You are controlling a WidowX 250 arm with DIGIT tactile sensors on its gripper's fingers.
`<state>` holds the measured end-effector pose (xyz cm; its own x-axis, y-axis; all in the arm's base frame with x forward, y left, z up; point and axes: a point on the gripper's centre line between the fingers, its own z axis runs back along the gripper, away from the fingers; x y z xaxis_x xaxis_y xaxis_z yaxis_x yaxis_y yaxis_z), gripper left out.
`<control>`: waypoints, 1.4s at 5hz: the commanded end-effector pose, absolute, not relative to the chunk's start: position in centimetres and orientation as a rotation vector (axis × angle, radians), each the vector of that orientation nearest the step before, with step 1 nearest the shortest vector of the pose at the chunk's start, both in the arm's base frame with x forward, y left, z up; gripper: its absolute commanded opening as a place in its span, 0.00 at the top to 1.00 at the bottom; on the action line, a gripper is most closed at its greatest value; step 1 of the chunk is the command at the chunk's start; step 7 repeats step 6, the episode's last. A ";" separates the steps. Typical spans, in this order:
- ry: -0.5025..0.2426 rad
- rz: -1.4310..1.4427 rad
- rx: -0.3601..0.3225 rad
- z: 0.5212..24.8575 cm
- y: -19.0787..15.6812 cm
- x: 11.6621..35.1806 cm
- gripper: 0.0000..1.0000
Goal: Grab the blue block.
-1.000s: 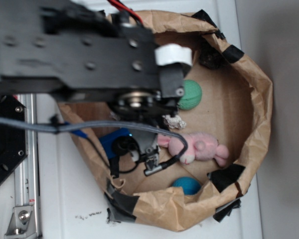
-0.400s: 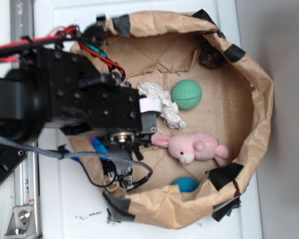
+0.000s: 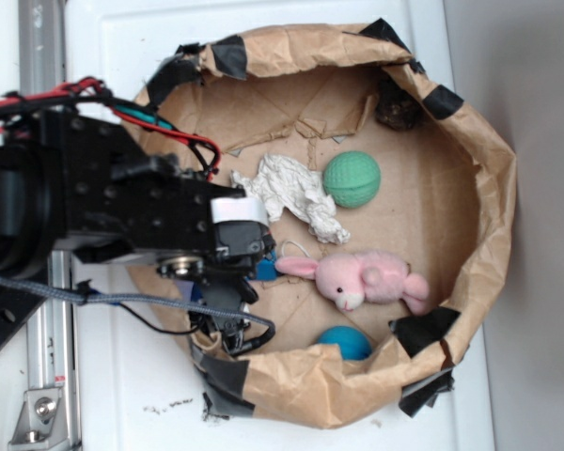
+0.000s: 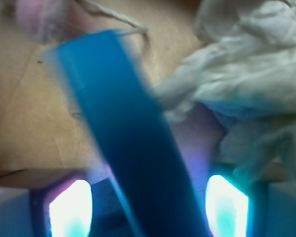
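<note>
Blue block [image 4: 133, 148] lay lengthwise between spread fingers [image 4: 69, 207] of gripper [image 4: 145, 210]; not pinched, as far as visible.

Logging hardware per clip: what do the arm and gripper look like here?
Black boxy arm with visible screws, a white tape band near the wrist, red and teal wires along the top, and a grey braided cable underneath. In the wrist view, the gripper fingertips glow white-cyan.
</note>
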<state>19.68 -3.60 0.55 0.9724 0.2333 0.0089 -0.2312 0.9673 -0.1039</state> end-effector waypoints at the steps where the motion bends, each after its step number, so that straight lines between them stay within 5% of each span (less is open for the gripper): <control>1: -0.160 0.165 -0.077 6.6 -2.2 22.4 1.00; 2: -0.146 0.140 -0.053 11.4 -0.3 25.4 1.00; 3: -0.092 0.123 0.075 14.2 0.1 27.1 1.00; 7: -0.111 0.029 0.167 15.2 -1.6 25.0 1.00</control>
